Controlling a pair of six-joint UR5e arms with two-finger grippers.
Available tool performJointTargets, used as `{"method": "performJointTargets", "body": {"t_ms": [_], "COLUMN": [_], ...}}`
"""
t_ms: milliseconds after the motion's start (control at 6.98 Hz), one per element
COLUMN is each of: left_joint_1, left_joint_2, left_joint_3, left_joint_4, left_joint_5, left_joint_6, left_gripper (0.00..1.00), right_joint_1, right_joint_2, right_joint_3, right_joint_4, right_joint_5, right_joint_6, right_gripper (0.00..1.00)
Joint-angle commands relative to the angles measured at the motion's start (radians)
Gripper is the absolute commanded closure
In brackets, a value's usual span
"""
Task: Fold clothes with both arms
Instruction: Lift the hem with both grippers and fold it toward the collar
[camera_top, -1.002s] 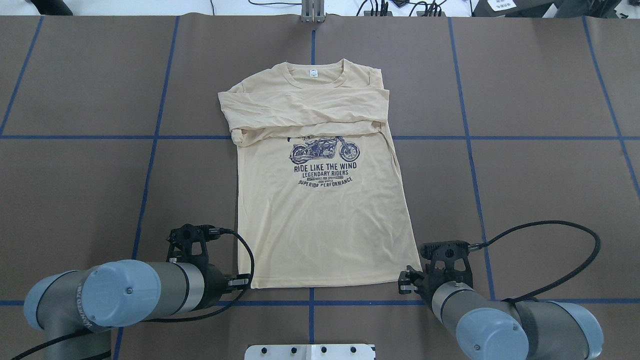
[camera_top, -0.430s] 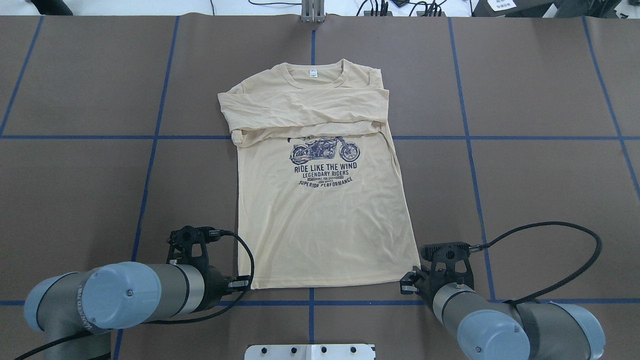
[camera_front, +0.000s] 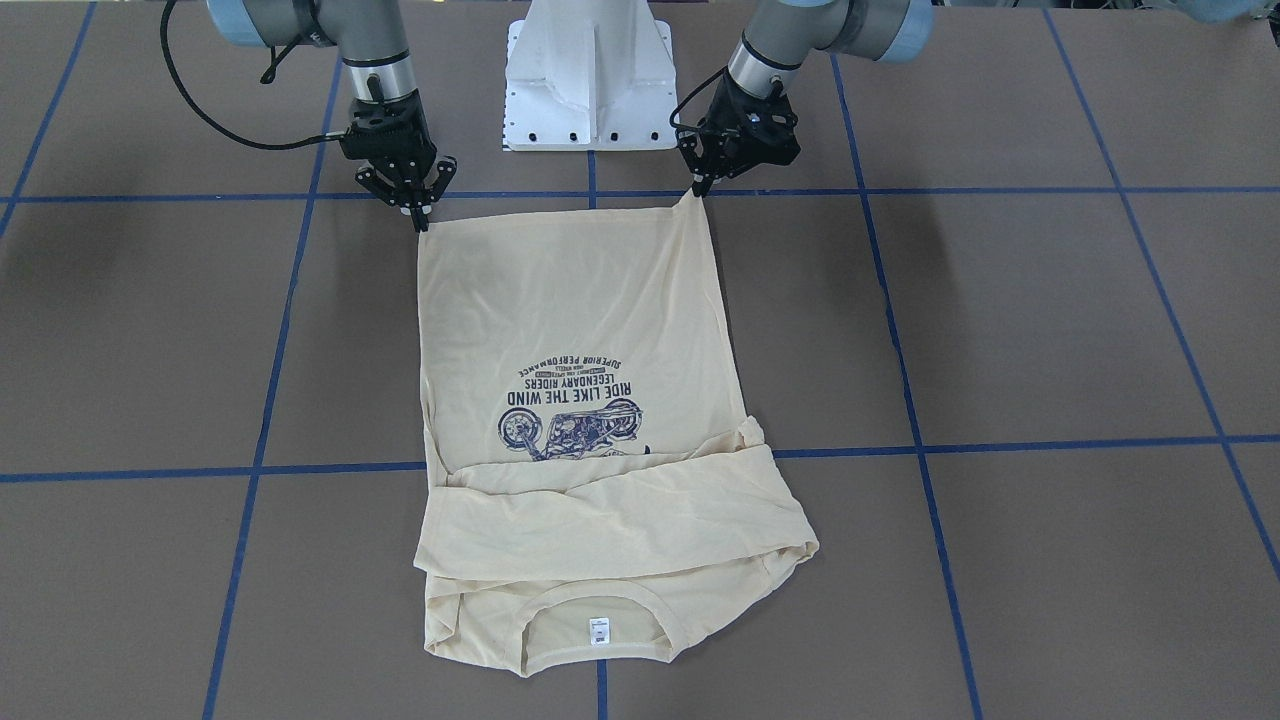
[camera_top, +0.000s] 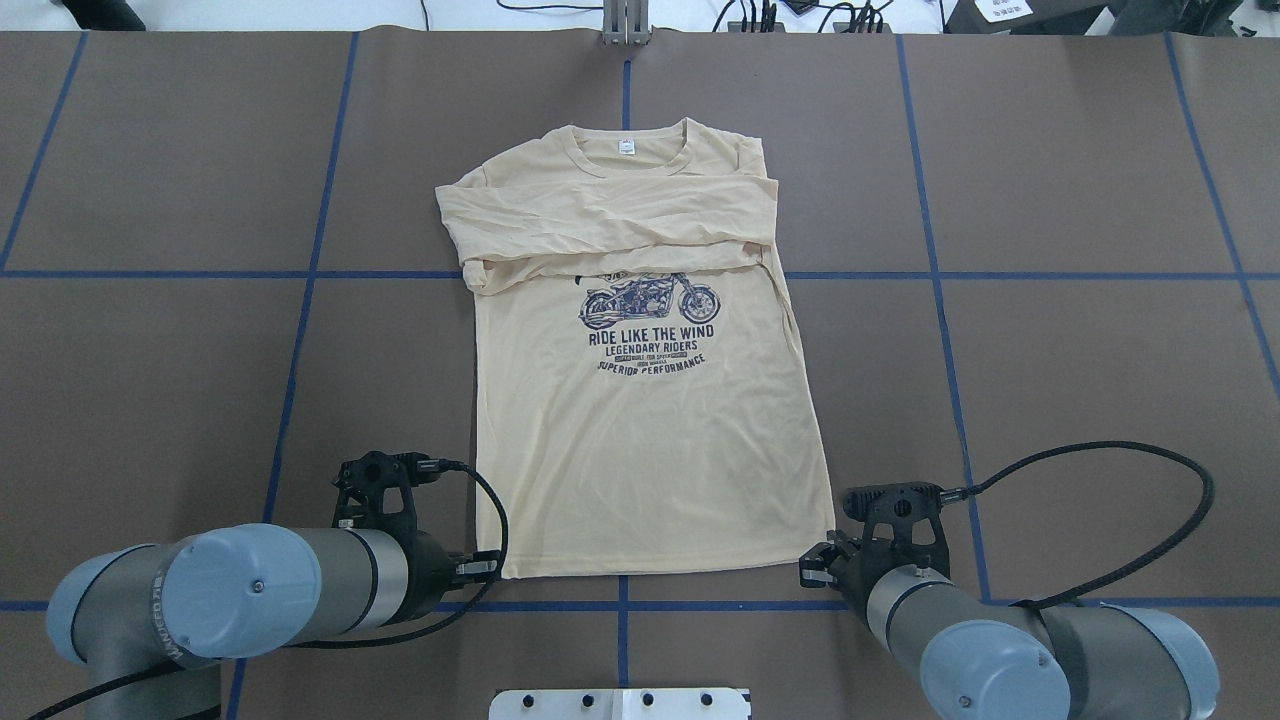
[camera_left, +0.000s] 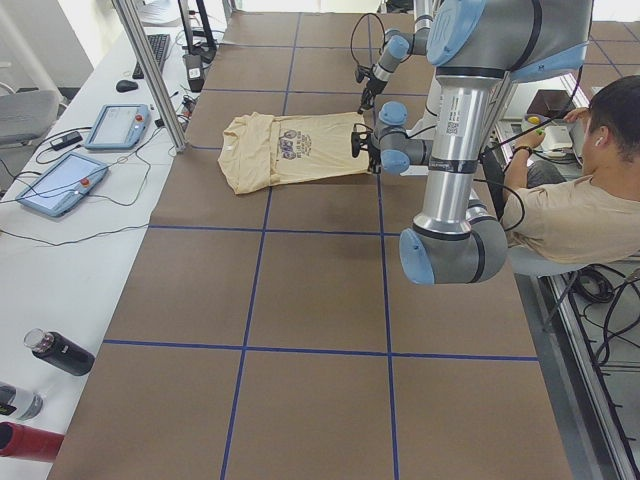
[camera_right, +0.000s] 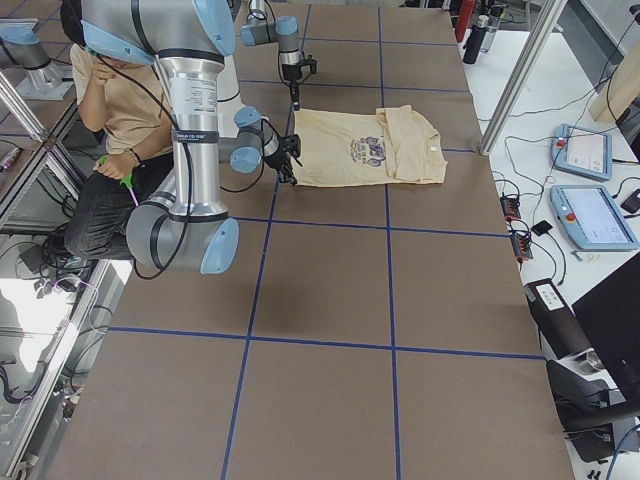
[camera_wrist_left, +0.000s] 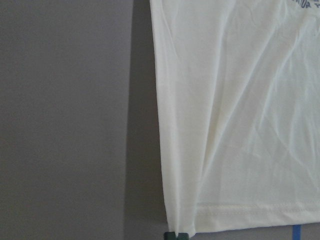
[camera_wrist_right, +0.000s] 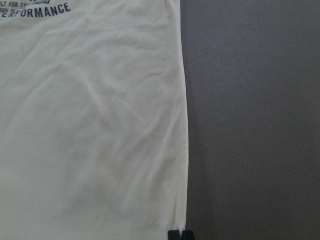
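1. The table (camera_top: 150, 400) bears the shirt (camera_top: 640, 450), which lies flat and stretches away from both pincers, with its collar at the far end.
2. The sleeves (camera_top: 610, 225) are already folded across the chest, well beyond the pincers.
3. The left pincer (camera_front: 697, 190) is clenched on its hem corner, which peaks up to the tips. The right pincer (camera_front: 420, 218) grips the other corner.
4. Within the last second the corner at the right pincer has drawn slightly inward. Both grasps seem set, so carrying the hem toward the collar looks next.
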Motion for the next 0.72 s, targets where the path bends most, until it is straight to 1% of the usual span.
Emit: {"method": "performJointTargets", "body": {"t_ms": [0,143,286,430,573], "left_joint_1": [-0.003,-0.003,-0.003,0.005,0.038], "left_joint_2": [0.018,0.071,0.105,0.105,0.105], "left_joint_3": [-0.066,-0.175,-0.291,-0.387,-0.480], "left_joint_4": [0.008,0.049,0.108,0.203,0.284], "left_joint_5": [-0.020,-0.049,-0.088,-0.117,-0.134], "left_joint_6": [0.006,0.006,0.007,0.007,0.003], "left_gripper": [1.00,1.00,1.00,1.00,1.00], "right_joint_1": [0.002,0.031,0.054,0.036,0.007], "right_joint_2": [0.006,0.012,0.021,0.026,0.024], "right_joint_3": [0.207,0.368,0.442,0.480,0.524], "right_joint_4": [-0.150,-0.294,-0.349,-0.352,-0.354], "right_joint_5": [0.057,0.164,0.253,0.293,0.321], "right_joint_6": [-0.002,-0.003,-0.003,-0.003,-0.003], "right_gripper": [1.00,1.00,1.00,1.00,1.00]}}
